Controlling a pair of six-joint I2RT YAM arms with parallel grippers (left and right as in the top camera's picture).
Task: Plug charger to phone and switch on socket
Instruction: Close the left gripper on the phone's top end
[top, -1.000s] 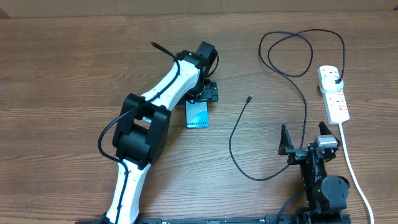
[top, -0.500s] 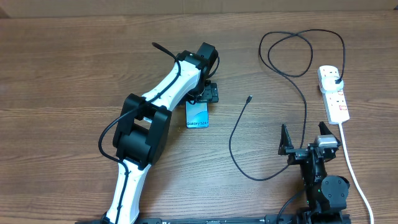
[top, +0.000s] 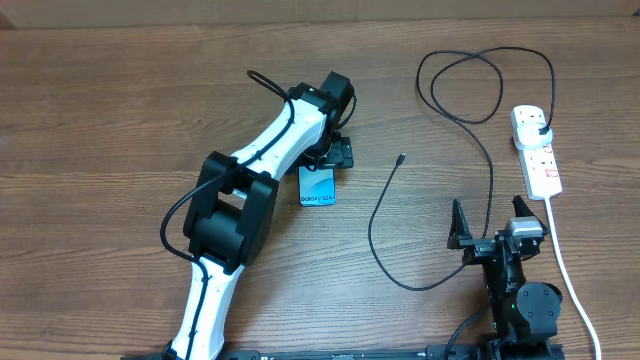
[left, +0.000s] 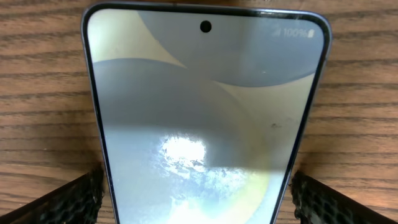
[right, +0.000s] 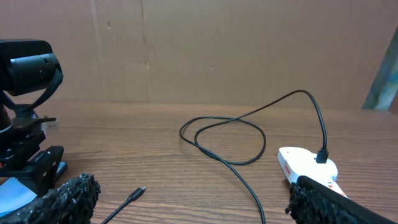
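The phone lies screen-up on the table and fills the left wrist view. My left gripper straddles its far end, with a finger beside each long edge. The charger cable runs from its black plug in the socket, loops at the back, and ends at its connector tip, which lies loose on the table. My right gripper is open and empty near the front edge, with the tip and the socket ahead of it.
The socket's thick white cord runs down the right side to the front edge. The cable makes a wide bend just left of my right gripper. A brown wall stands behind the table.
My left arm has shifted slightly to the right over the phone. The phone, the cable and the right arm have not moved.
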